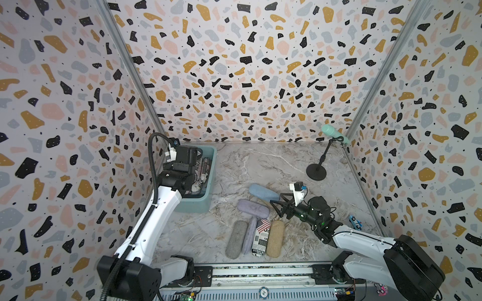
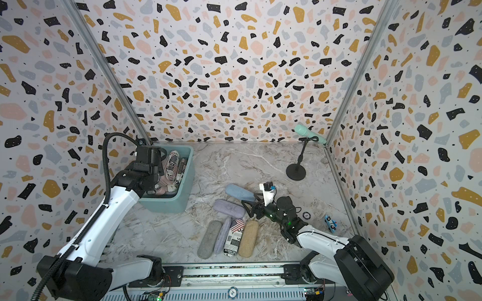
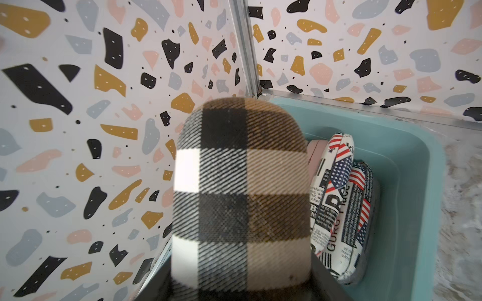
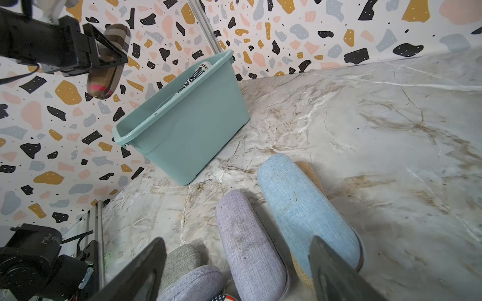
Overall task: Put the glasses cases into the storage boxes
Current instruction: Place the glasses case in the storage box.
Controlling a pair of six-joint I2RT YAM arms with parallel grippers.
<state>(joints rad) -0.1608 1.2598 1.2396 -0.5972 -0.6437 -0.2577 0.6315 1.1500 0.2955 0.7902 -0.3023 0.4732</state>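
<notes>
The left end effector [image 4: 112, 50] was clamped across the middle of one plaid case [image 3: 240, 195]. This case was a rounded oblong in coarse beige, brown, black and white twill, held in the air over the teal tub [image 4: 182, 125] and clear of its rim. The single tub, smooth plastic with a rolled rim and tapered sides, stood in the desk's far left corner against the terrazzo-print walls. Inside it two newsprint cases [image 3: 331, 208] printed with US flags stood on edge, with one pink case [image 3: 314, 153] partly hidden behind them. The right end effector [image 4: 237, 242] had its jaws wide apart and gripped nothing. It hung low over the right-hand ends of one light blue case [image 4: 305, 208] and a lavender case [image 4: 247, 242], both in fine woven cloth and lying side by side. No finger touched the blue one. Nearer the arm bases four more cases lay in a touching row: one grey felt-like case [image 1: 236, 239], a second lavender case [image 1: 249, 235] on its edge, one flag newsprint case [image 1: 260, 238] and one tan burlap-textured case [image 1: 275, 238]. Elsewhere on the marble-patterned desk [image 1: 260, 161], one mint microphone [image 1: 333, 132] on a black round-footed stand stood in the far right corner. One small blue toy car [image 1: 355, 222] lay by the right wall.
</notes>
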